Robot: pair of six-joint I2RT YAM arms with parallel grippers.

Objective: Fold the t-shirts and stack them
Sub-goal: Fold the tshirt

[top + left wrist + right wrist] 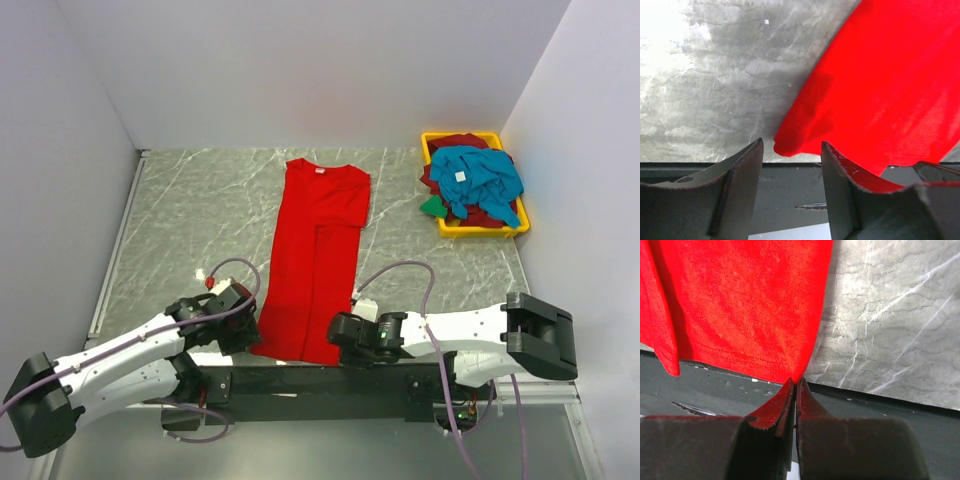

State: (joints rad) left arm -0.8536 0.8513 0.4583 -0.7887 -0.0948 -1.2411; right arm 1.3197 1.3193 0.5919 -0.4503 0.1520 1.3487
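At the left, the left end effector (792, 150) is low at the near edge of the grey marble surface (190, 220). Its jaws stand partly apart, and the lower left corner of the red t-shirt (318, 240) lies just in front of the gap between them, not gripped. The red t-shirt is spread flat in the middle of the surface as a long narrow strip, with the collar at the far end and the hem reaching the near edge. At its lower right corner, the right end effector (795, 385) has its jaws pressed together, pinching the corner of the hem. Far to the right, a yellow bin (432, 140) stands at the back, well apart from the red one. It holds a teal-blue t-shirt (480, 175) with a white tag (461, 176) on top, a dark maroon t-shirt (465, 142) below and a bit of a green t-shirt (433, 207) at its left side.
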